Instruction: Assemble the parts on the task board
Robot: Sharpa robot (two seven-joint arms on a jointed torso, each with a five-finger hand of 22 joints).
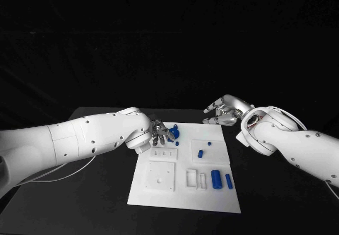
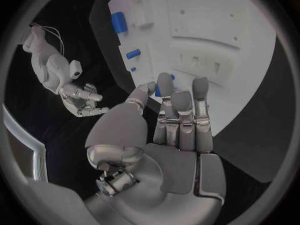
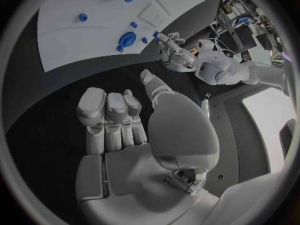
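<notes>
The white task board (image 1: 161,192) lies in the middle of the black table. My left hand (image 1: 161,135) hovers over its far left corner, beside a round blue part (image 1: 174,131). A small blue part (image 2: 156,90) shows between this hand's thumb and a fingertip (image 2: 165,82), seemingly pinched. The same hand (image 3: 175,52) appears in the right wrist view near the round part (image 3: 127,38). My right hand (image 1: 226,111) hangs over the table just past the board's far right corner, its fingers (image 3: 109,117) extended and holding nothing.
Two small blue parts (image 1: 209,144) (image 1: 201,153) sit in the right middle section of the board. Two blue cylinders (image 1: 216,179) (image 1: 229,181) lie near its right front. Square recessed plates (image 1: 160,176) take up the board's left side. Black table surrounds the board.
</notes>
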